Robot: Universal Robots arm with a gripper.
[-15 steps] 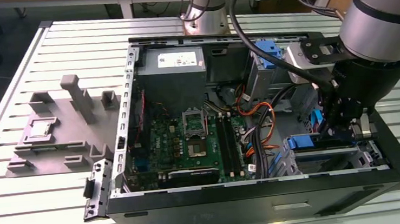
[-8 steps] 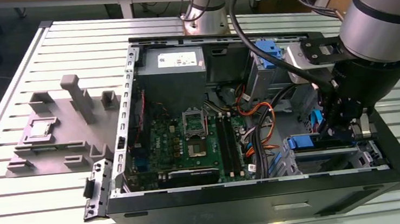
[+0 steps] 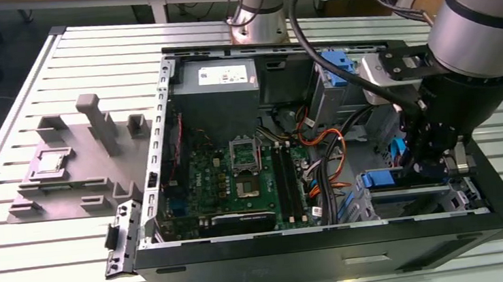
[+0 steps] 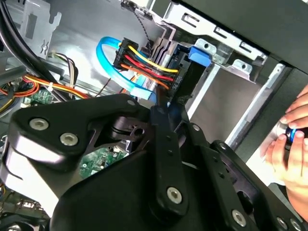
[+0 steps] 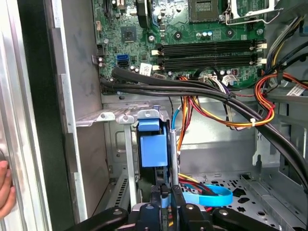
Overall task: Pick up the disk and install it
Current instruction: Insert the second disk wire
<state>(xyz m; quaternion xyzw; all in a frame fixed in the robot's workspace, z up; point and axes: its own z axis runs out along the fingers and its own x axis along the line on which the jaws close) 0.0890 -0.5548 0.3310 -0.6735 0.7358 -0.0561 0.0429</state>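
bright even light, glare on the table slats (image 3: 26,270), shadowed case (image 3: 335,260) interior

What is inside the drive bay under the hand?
In the first wrist view, the disk stands on edge in the metal drive bay, its blue bracket facing the camera, with the hand closed on its edge. The bay's depth behind it is hidden.

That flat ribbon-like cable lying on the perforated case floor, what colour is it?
Light blue; the flat cable shows best in the first wrist view.

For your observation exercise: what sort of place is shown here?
Probably a robotics lab or test workbench: an open computer case lies on a slatted metal table, a grey fixture sits beside it, and a robot arm reaches in.
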